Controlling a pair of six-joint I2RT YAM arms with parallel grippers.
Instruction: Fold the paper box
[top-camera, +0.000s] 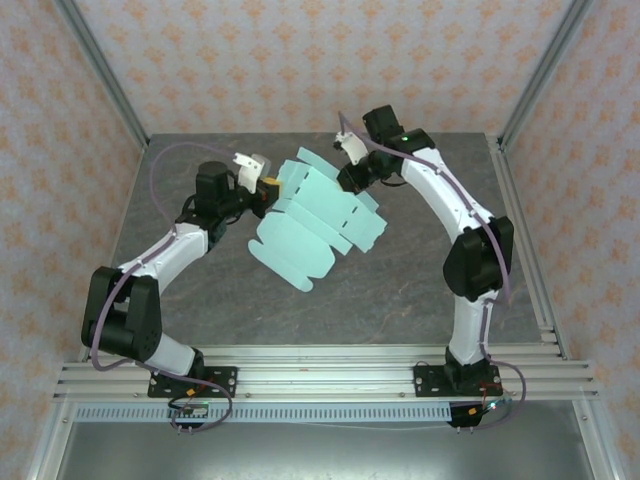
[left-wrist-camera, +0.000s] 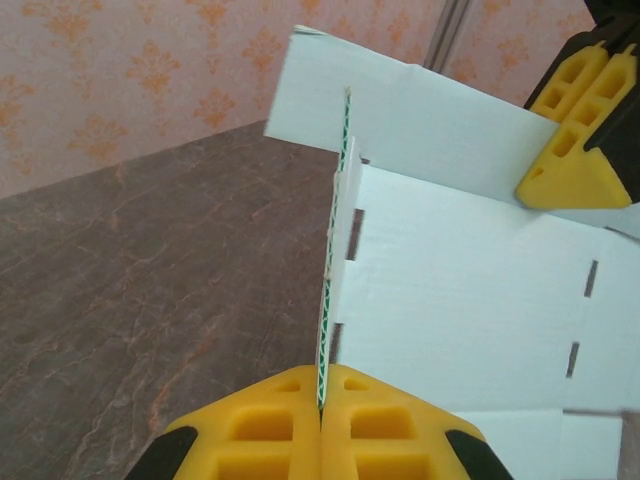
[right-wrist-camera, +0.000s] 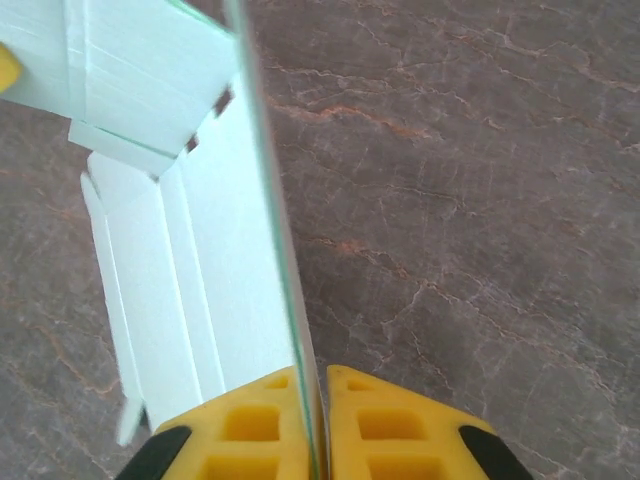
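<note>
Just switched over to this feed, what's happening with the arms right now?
Both arms hold the paper box, a pale green die-cut sheet, over the table. The left gripper is shut on one edge, the right gripper on the opposite side. Some panels are bent up, but no box is formed yet.

Soft, even light across all your views.
In your overhead view the table (top-camera: 400, 290) is lit flatly, and the arms throw only faint, diffuse shadows. In your left wrist view the paper box (left-wrist-camera: 460, 290) bleaches nearly white from 12 to 3 o'clock, and the yellow fingers (left-wrist-camera: 270, 425) at 6 o'clock look soft, close to the lens. In your right wrist view the card's edge, running 12 to 6 o'clock, smears out of focus while the stone grain is crisp.
</note>
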